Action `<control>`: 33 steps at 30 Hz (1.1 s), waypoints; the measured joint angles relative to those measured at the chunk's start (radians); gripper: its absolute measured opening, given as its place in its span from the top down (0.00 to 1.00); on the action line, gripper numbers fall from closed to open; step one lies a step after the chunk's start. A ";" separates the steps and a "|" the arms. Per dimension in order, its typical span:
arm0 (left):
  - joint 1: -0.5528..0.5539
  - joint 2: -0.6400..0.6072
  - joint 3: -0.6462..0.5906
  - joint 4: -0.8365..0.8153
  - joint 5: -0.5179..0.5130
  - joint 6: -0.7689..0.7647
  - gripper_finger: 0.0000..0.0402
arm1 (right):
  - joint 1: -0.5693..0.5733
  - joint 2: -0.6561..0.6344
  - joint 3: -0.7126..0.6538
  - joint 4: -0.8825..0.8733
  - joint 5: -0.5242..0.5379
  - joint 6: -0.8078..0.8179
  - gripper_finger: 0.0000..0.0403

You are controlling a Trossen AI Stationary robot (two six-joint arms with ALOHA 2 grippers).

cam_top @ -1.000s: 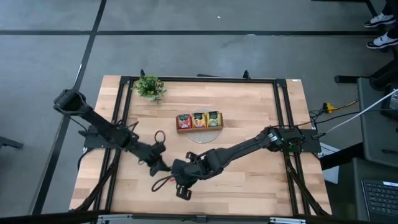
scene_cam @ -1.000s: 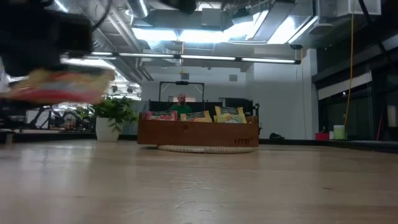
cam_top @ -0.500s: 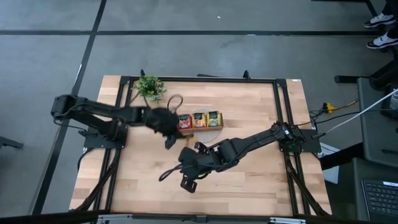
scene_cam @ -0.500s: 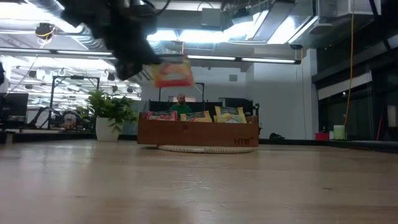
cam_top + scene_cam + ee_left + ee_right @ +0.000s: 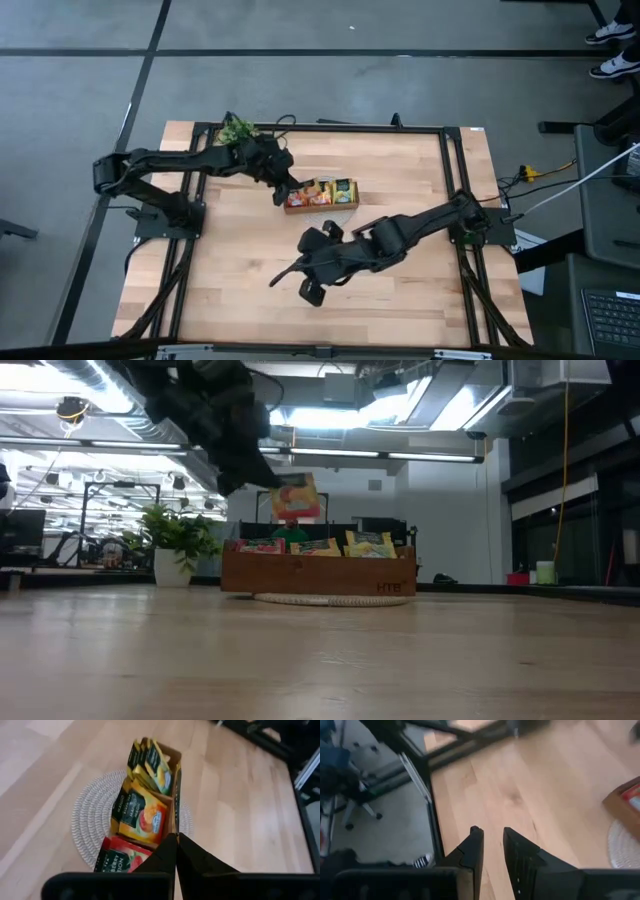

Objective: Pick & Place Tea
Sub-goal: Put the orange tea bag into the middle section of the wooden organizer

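Note:
My left gripper hangs over the left end of the wooden tray, shut on one red-and-orange tea sachet. In the low view the sachet floats just above the tray. The tray's three compartments hold upright sachets: red, orange and yellow-green. My right gripper is open over bare wood on the near side of the tray, with nothing between its fingers. My left gripper pinches the sachet by its upper left part between its two fingers, coming slanting down from the table's left. The sachet hangs below the fingertips, tilted a little and lifted clear above the tray. In the left wrist view it shows edge-on, as a thin strip beyond the shut fingertips.
The tray sits on a round woven mat. A small potted plant stands at the far left, close to my left arm. The right wrist view shows the table's edge and black frame. Open wood lies near and right of the tray.
My left gripper has carried the sachet up from the near middle of the table and toward the far edge, until it came over the tray's left end. It has stayed shut on it. My right gripper has drifted slightly toward the table's right.

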 joint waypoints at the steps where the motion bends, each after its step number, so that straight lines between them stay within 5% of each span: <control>1: -0.002 0.014 0.000 0.007 0.000 0.008 1.00 | 0.003 -0.016 0.001 0.001 0.017 0.000 0.81; 13: -0.009 0.113 0.020 0.111 -0.004 0.065 1.00 | 0.062 -0.139 0.002 0.010 0.293 -0.010 0.81; 22: -0.009 0.237 0.099 0.072 -0.003 0.089 1.00 | 0.069 -0.138 0.001 0.008 0.317 0.004 0.81; 33: -0.016 0.241 0.108 -0.006 -0.010 0.144 1.00 | 0.078 -0.138 0.001 0.010 0.325 0.017 0.81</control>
